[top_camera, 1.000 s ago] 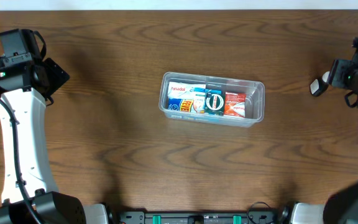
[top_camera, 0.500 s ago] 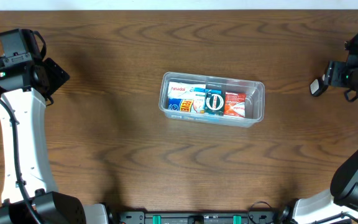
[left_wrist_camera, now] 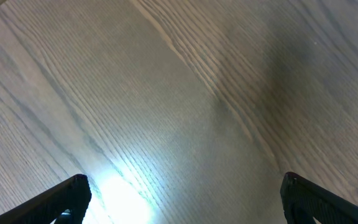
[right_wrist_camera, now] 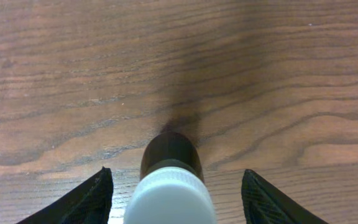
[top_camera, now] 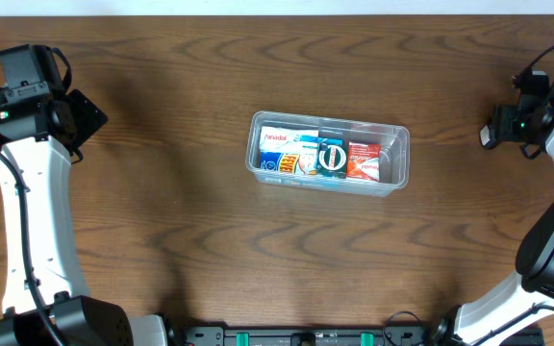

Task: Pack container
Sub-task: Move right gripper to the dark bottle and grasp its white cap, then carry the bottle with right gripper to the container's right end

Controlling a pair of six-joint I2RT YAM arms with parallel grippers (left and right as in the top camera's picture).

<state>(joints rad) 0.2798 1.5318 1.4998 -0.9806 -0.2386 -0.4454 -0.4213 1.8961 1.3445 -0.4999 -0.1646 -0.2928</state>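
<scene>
The clear plastic rectangular tub (top_camera: 401, 161) sits at the middle of the dark brown wood-grain surface (top_camera: 200, 231), its long side running left to right. Packed side by side inside it I make out a white box (top_camera: 279, 139) at the left end, a teal box (top_camera: 332, 159) with a white ring on it, and a red box (top_camera: 363, 160) to the right of that.

Well off to the right, close to the surface's right edge, my right pincer (right_wrist_camera: 176, 177) has its jaws apart around a small dark brown bottle (right_wrist_camera: 169, 199) with a white cap, and I see a gap on either side of the cap.

At the far left, my left pincer (left_wrist_camera: 185, 196) is spread wide over plain wood.
</scene>
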